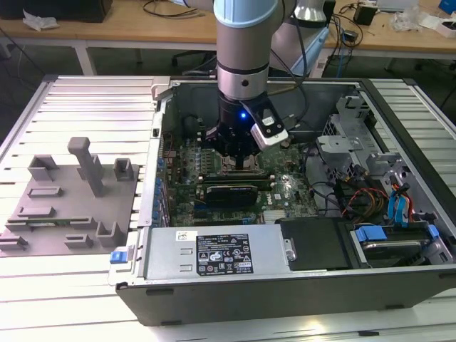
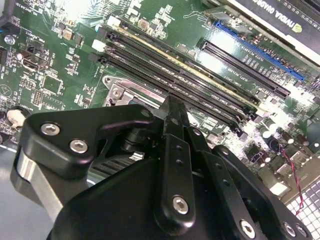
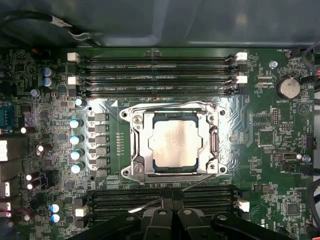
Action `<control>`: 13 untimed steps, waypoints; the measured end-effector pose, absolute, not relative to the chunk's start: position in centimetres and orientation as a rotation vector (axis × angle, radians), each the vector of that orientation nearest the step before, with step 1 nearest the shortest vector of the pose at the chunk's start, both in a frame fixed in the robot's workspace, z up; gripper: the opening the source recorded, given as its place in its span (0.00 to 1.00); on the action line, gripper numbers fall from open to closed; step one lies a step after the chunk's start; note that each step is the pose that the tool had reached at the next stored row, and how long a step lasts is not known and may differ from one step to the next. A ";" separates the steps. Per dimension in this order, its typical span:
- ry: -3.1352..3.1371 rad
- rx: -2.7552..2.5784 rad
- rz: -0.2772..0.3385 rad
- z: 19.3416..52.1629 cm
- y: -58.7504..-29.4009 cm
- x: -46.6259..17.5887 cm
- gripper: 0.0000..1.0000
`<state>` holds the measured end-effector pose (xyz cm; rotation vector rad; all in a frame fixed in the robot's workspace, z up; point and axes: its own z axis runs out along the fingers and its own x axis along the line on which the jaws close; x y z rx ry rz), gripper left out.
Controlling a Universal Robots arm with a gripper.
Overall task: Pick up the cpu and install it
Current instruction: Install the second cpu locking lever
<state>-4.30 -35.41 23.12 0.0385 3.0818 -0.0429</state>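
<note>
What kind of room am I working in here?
Likely an electronics lab or workshop: an open computer case on a slatted metal bench, cluttered desks behind, the cpu sitting in its socket.

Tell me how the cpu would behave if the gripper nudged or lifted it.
The cpu is a flat square with a metal top, so probably stiff and unlikely to roll or tip. Its smooth top may be slippery. It lies inside the socket frame, so a sideways push would likely be blocked.
</note>
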 end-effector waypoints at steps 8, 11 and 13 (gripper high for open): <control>3.082 0.038 -0.043 23.1 -35.4 -4.4 0.11; 3.082 0.037 -0.043 23.1 -35.4 -4.6 0.11; 3.082 0.036 -0.043 23.1 -35.4 -4.9 0.11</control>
